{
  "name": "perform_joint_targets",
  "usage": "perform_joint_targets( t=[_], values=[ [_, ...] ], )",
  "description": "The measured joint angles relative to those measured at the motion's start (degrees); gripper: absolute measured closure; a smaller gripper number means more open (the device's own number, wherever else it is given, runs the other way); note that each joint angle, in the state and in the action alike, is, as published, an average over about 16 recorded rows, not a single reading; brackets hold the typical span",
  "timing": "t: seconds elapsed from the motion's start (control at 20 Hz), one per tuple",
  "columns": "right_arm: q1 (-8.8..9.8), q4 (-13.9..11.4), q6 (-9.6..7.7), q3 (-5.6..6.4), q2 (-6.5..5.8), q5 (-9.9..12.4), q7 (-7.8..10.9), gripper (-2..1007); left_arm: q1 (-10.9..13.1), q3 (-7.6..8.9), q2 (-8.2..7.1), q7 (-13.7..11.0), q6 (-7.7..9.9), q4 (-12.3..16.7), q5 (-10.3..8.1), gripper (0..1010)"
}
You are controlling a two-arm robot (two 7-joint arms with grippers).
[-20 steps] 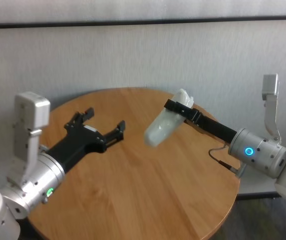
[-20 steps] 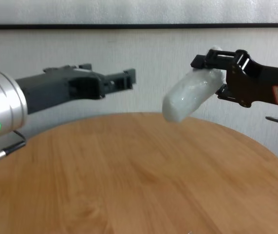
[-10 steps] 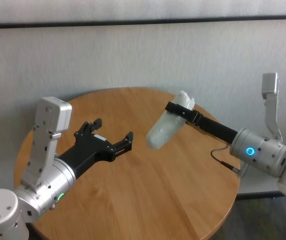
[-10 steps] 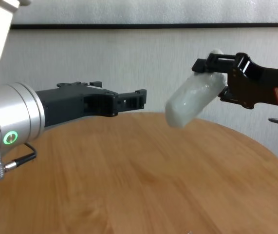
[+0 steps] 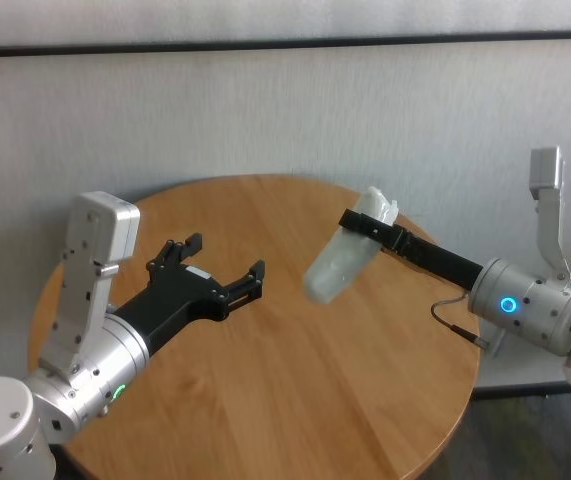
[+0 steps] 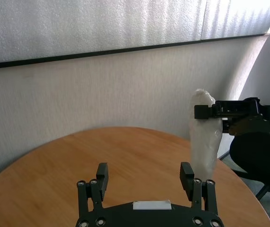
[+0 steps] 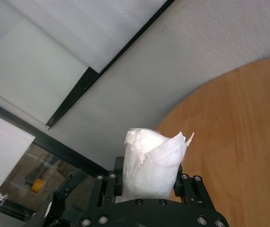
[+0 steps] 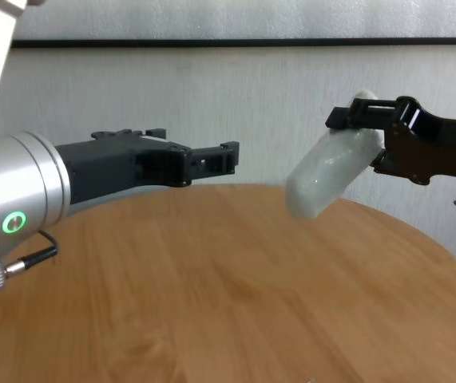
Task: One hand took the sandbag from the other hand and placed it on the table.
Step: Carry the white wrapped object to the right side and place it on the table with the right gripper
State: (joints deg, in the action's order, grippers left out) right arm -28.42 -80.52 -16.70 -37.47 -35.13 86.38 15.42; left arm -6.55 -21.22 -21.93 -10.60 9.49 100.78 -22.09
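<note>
Right gripper [image 5: 365,222] clamped on the upper end of the sandbag [image 5: 340,262], held in the air over the right part of the table [image 5: 295,390]. Bag hangs tilted, its free lower end pointing down and toward the left arm, clear of the wood. In the right wrist view the bag [image 7: 150,163] sits pinched between the two black fingers, its crumpled top sticking out past them. Chest view shows the same: bag [image 8: 331,175] off the table, gripper [image 8: 365,116] on its top end, a red-edged sticker partly visible on the gripper body.

Left gripper [image 5: 217,268] spread wide and empty, held above the left-centre of the table, fingers pointing toward the bag. Gap between it and the bag; no contact. Left wrist view: both fingertips [image 6: 187,173] apart, with the bag [image 6: 205,137] beyond them on the side of one finger, hanging from the right gripper [image 6: 205,111]. Green light on the left wrist, blue light on the right wrist.
</note>
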Motion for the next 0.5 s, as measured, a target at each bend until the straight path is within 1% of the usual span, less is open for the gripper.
perform_joint_targets(
  t=[0.3,0.5],
  values=[
    [-0.15,-0.01,0.17,-0.38,-0.76,0.02,-0.97,438,0.52,0.78,0.64,0.49,0.09,-0.13,-0.13,10],
    [-0.28,0.02,0.05,-0.62,-1.53,-0.44,-2.49,438,0.88,1.28,1.07,0.82,0.21,-0.21,-0.20,10]
  ],
)
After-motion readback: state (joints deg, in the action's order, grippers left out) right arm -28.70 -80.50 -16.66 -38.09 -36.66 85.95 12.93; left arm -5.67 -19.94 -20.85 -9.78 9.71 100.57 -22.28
